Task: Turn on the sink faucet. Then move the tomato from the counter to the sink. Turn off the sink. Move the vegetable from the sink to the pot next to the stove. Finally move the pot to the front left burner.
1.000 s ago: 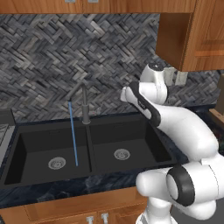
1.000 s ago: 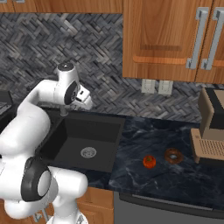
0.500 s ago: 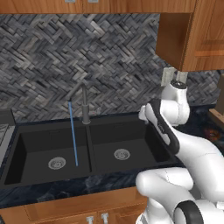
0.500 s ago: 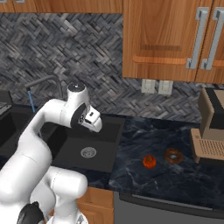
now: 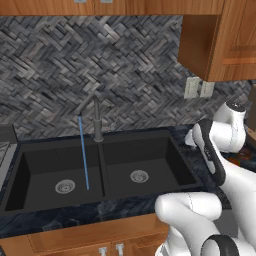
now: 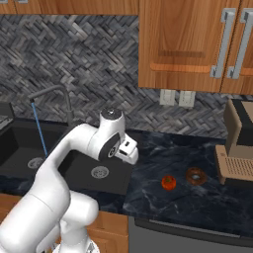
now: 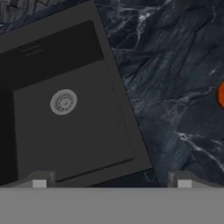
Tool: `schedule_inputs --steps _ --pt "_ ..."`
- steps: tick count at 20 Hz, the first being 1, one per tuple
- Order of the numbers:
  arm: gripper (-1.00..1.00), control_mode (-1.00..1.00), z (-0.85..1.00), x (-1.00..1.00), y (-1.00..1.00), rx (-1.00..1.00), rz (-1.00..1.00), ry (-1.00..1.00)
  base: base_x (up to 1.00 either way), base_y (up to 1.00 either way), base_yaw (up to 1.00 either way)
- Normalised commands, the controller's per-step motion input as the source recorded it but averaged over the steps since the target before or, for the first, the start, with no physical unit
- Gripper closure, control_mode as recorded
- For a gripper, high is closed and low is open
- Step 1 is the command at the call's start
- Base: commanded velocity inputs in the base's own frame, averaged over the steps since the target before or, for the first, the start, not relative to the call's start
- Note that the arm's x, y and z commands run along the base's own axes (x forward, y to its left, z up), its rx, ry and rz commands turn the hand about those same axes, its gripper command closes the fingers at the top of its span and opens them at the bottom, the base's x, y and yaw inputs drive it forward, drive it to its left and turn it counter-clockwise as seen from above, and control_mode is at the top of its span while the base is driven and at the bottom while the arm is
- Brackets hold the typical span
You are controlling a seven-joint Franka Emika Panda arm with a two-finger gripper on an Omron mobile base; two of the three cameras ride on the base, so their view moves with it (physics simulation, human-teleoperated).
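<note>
Water runs in a thin blue stream [image 5: 83, 152] from the dark faucet [image 5: 97, 120] into the left basin of the black double sink [image 5: 150, 150]. The red tomato [image 6: 169, 182] lies on the dark marble counter [image 6: 197, 207] to the right of the sink, and its edge shows in the hand view [image 7: 221, 94]. My gripper [image 6: 131, 157] hangs open over the right basin's right rim, left of the tomato and well above it. In the hand view the gripper [image 7: 111, 183] holds nothing, with the basin's drain [image 7: 64, 101] below.
A brown ring-shaped item [image 6: 195, 175] lies just right of the tomato. A tan coffee machine [image 6: 239, 148] stands at the counter's right end. Wooden cabinets [image 6: 188, 44] hang overhead. The stove's edge [image 5: 4, 152] shows left of the sink.
My arm has swung right, away from the faucet and over the right basin toward the counter. The gripper has stayed open. The water keeps running.
</note>
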Motion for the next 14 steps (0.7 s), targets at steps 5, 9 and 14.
schedule_inputs --steps 5,9,14 --pt "-1.0 -1.0 0.0 -0.08 -0.89 0.0 -0.08 0.19 0.0 0.0 0.0" --pt "-1.0 -1.0 -0.1 -0.06 -0.83 0.03 -0.1 0.18 0.0 0.0 0.0" --pt "-1.0 -1.0 -0.32 -0.02 -0.46 0.01 -0.07 0.08 0.0 0.0 0.0"
